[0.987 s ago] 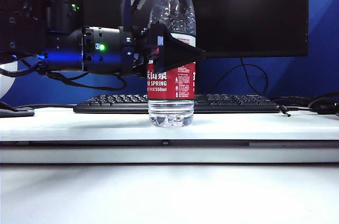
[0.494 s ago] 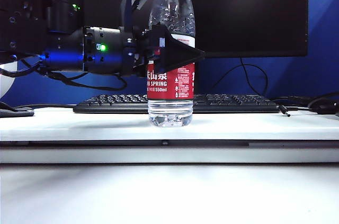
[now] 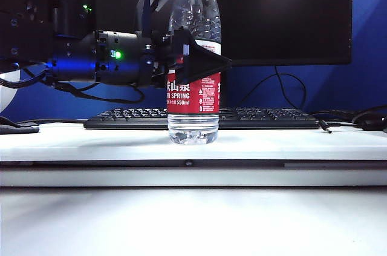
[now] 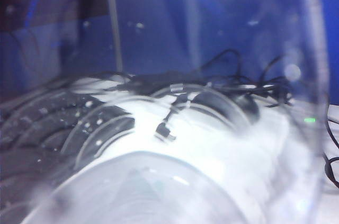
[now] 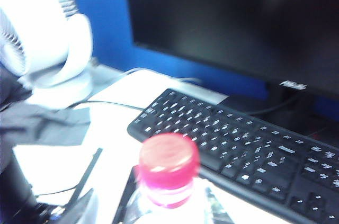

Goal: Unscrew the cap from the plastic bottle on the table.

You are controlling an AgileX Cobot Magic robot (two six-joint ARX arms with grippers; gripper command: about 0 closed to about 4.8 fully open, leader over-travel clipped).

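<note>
Left claw reaches in from the left and clamps the bottle, upright on the counter before the keyboard. Cap remains on; right claw is unseen above it, state unclear. Weak clamping could let the bottle spin.

Bottle: clear glossy plastic, ribbed, with a shiny red-and-white printed label; it fills the left wrist view as a blurred transparent wall. Cap: smooth red plastic, slight sheen. Left gripper: matt black plastic fingers clamped on the bottle's middle, housing at 9 o'clock satin black. Table: smooth white, matt. Keyboard: matt black plastic. Monitor: dark glossy screen. Fan: white plastic, smooth. Right gripper not seen.
</note>
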